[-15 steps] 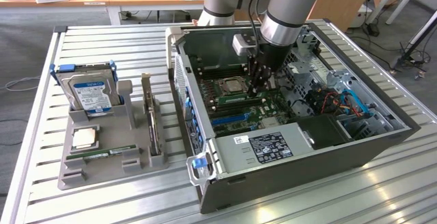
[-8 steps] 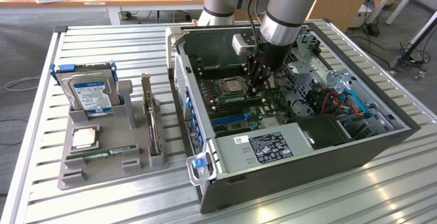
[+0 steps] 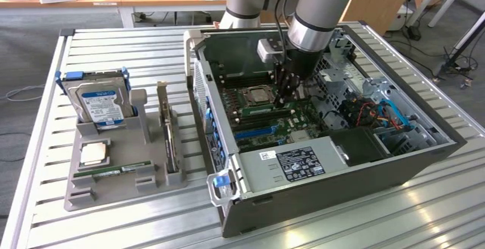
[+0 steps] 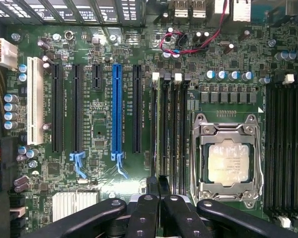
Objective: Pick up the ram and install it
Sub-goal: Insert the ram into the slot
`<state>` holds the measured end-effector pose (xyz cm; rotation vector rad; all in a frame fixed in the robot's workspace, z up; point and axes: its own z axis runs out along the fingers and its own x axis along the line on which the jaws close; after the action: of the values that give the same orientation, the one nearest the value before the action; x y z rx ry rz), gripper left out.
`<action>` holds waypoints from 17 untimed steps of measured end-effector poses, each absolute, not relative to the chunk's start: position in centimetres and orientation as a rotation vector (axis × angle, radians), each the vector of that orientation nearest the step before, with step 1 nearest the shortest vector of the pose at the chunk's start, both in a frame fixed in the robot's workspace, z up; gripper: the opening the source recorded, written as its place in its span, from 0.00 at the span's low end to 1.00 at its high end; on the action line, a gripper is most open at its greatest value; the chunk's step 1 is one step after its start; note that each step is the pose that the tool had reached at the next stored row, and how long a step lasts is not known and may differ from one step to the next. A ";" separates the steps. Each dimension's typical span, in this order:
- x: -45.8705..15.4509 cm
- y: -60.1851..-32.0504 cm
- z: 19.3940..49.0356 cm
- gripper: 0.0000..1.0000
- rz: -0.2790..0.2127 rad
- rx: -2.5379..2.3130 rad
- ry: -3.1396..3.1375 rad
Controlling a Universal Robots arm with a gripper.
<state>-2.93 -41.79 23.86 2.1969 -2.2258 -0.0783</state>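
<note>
A ram (image 3: 113, 171), a green stick with a white label, lies flat at the front of the grey parts tray (image 3: 83, 195). A thin board (image 3: 168, 132) stands on edge in the tray's right-hand holder. My gripper (image 3: 287, 96) reaches down into the open computer case (image 3: 364, 175), just to the exterior view's right of the motherboard's CPU (image 3: 260, 95). In the wrist view the gripper (image 4: 158, 184) is shut, and its fingertips (image 4: 151, 184) sit at the near end of the memory slots (image 4: 169, 129) beside the CPU socket (image 4: 229, 161). I cannot tell whether a stick is held between them.
A blue-labelled hard drive (image 3: 99, 104) stands at the tray's back, with a loose silver CPU chip (image 3: 95, 153) in front of it. The power supply (image 3: 299, 161) and the drive bay with blue cables (image 3: 390, 118) crowd the case. Expansion slots (image 4: 116, 109) lie beside the memory slots.
</note>
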 end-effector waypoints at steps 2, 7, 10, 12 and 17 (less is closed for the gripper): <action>-2.9 -41.8 23.8 0.12 -0.078 2.197 -2.226; -2.9 -41.8 23.6 0.12 -0.078 2.197 -2.226; -2.9 -41.8 23.6 0.12 -0.078 2.197 -2.226; -2.9 -41.8 23.5 0.12 -0.078 2.197 -2.226; -2.9 -41.8 23.3 0.12 -0.078 2.197 -2.226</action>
<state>-2.93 -41.78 23.32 2.1970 -2.2258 -0.0784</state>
